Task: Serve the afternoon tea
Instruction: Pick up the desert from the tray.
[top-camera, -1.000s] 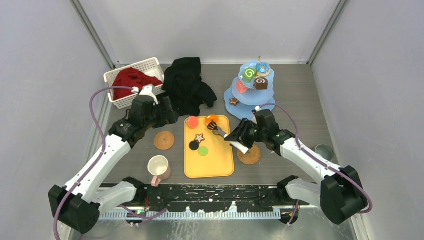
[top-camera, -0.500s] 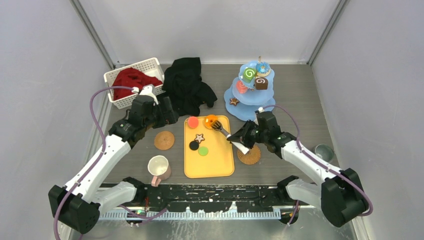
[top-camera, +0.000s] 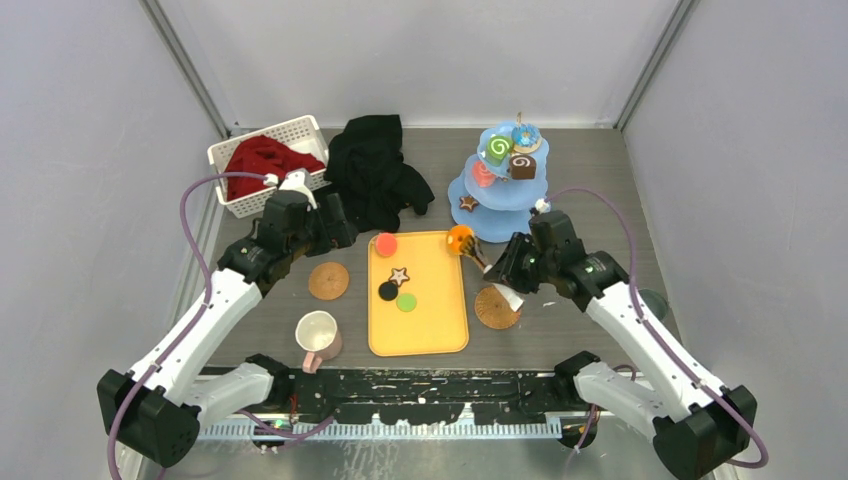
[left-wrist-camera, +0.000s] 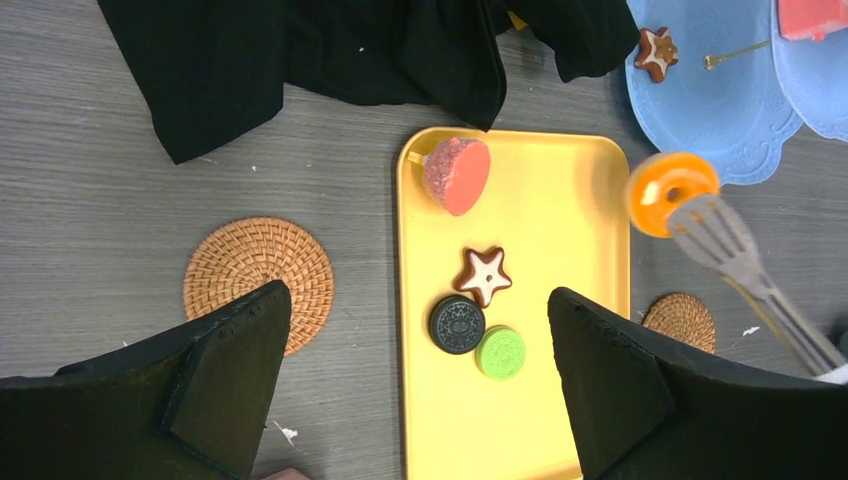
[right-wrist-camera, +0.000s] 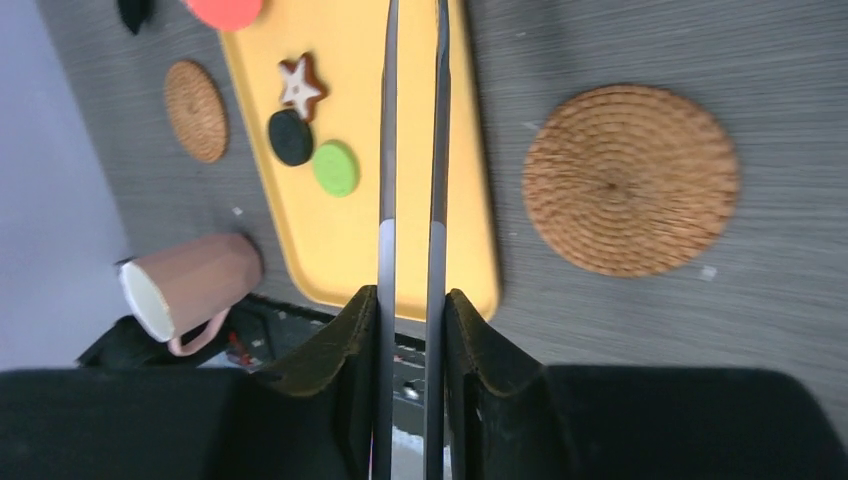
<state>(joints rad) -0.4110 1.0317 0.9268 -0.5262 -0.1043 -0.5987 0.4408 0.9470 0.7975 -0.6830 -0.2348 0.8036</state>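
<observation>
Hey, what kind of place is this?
Likely a robot lab cell, not a tearoom: plain grey walls box in the table, two arms are bolted at its edge, and the stand holds toy sweets.

Bright, even, diffuse light fills all three views, apparently from overhead. Shadows around the yellow tray (top-camera: 430, 315) are faint and soft-edged. In the top view the worktop (top-camera: 600, 150) grain is crisp, while the black cloth (top-camera: 372, 170) behind the tray is too dark to show much fold detail. The left wrist view holds the tray sharp, but the orange ring sweet (left-wrist-camera: 671, 190) and tongs (left-wrist-camera: 745, 285) at its right edge are blurred. The right wrist view is soft over the tray, and its own jaws are black, featureless and unfocused.
</observation>
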